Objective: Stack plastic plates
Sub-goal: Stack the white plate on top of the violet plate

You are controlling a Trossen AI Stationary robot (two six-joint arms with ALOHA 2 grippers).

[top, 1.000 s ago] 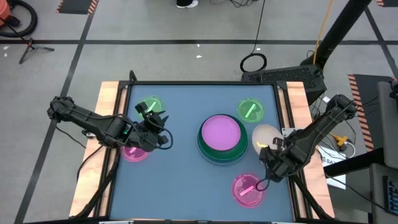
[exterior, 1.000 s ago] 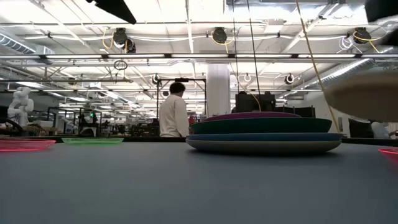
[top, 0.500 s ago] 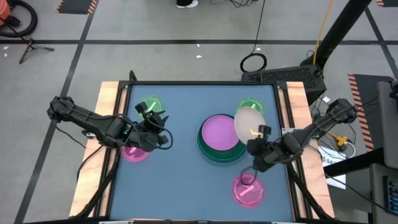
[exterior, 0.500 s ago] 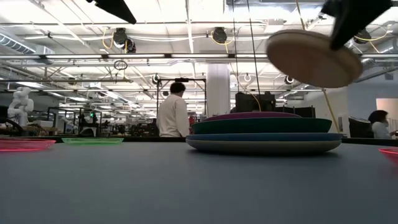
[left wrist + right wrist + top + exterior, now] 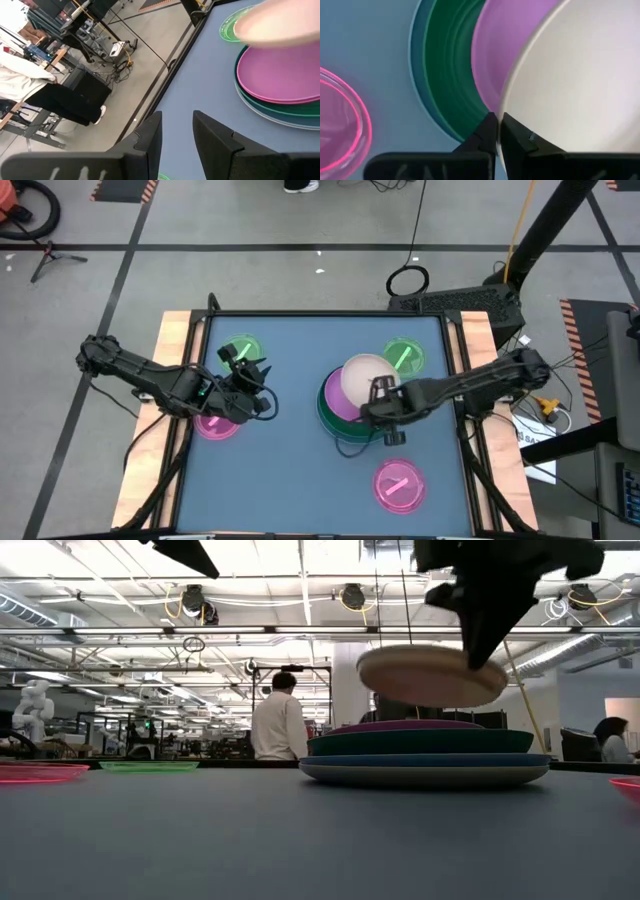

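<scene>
Beige plate (image 5: 362,376) hanging above purple plate (image 5: 343,393).
Right gripper (image 5: 381,392) is pinching its rim; left gripper (image 5: 252,383) is idling, fingers parted.

The round beige plastic plate (image 5: 362,377) hides part of the purple plate (image 5: 338,395) topping the stack. The dark left arm covers most of a translucent pink plate (image 5: 213,426) near the tabletop's left edge.

Bright open workshop, ceiling ducts (image 5: 350,595), white column (image 5: 351,685), person (image 5: 279,720) beyond.
</scene>
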